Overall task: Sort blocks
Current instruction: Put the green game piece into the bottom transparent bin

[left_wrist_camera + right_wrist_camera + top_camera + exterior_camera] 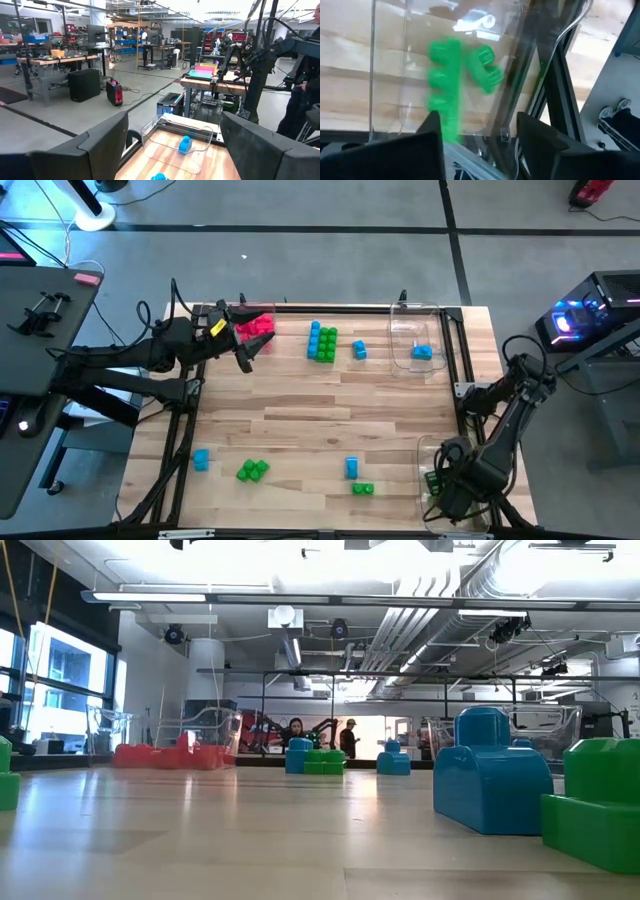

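Blocks lie scattered on the wooden table (300, 415). Red ones (255, 327) fill a clear tray at the far left. A blue-and-green cluster (321, 342) and a blue block (359, 351) lie at the far middle. Blue (201, 459), green (252, 470), blue (352, 467) and green (362, 489) blocks lie near the front. My left gripper (248, 358) hangs open and level beside the red blocks, holding nothing. My right gripper (480, 145) points down, open, over the near-right clear tray (395, 60). Below it are a blurred green bar (445, 95) and a green block (485, 67). My right gripper stands above the green bar. The bar's lower end (451, 131) shows right beside one finger (427, 142). I cannot tell whether they touch.
A second clear tray (415, 330) at the far right holds one blue block (421, 352). The table's metal frame (555, 100) runs close beside the near-right tray. In the low view a blue block (490, 780) and a green one (600, 800) stand close by.
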### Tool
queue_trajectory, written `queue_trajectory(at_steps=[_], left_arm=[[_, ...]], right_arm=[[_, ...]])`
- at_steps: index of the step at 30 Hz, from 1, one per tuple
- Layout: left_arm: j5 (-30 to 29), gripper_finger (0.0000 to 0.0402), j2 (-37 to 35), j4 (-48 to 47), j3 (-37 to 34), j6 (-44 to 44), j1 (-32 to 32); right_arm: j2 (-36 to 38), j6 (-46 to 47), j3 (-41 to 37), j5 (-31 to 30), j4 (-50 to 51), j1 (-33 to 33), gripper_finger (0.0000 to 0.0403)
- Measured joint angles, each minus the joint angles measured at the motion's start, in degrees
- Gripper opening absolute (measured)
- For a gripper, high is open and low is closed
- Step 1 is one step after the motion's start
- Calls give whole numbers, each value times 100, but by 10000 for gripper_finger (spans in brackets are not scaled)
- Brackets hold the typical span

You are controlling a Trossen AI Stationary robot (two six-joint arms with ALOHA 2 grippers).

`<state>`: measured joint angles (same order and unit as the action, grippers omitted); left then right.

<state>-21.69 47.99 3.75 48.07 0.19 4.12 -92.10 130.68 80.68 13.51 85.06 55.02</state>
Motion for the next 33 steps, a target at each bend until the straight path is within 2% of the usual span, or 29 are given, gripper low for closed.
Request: queue_trajectory(at_steps=[4, 8, 10, 12, 15, 17, 20, 23, 27, 29, 33], left_arm=[[0, 300, 0, -1, 0, -5, -2], [155, 300, -32, 12, 0, -233, -2], [426, 300, -100, 94, 0, -418, -2], [623, 300, -198, 105, 0, -463, -6], [658, 300, -306, 75, 0, -467, -5], [620, 300, -351, 75, -1, -468, -4], [592, 300, -367, 80, 0, -463, 0], [588, 300, -261, 72, -2, -463, 7], [633, 300, -32, 73, -1, -559, 9], [886, 300, 96, 76, 0, -776, 11], [1778, 300, 241, 58, 0, -1148, 9]], right_arm=[[115, -193, 4, -6, -131, -2, 176], [282, -474, 290, -272, -305, -2, 189], [380, -520, 517, -896, -462, -2, 189], [474, -609, 696, -1932, -771, -20, 189], [518, -877, 859, -3398, -989, -230, 189], [519, -1060, 874, -3974, -973, -527, 189], [480, -1808, 874, -4186, -984, -1199, 189], [419, -3141, 874, -4265, -1210, -2082, 188], [282, -5013, 874, -4256, -2035, -3529, 188], [163, -5916, 874, -4090, -2499, -4225, 188], [-198, -7443, 874, -3707, -3114, -5549, 188]])
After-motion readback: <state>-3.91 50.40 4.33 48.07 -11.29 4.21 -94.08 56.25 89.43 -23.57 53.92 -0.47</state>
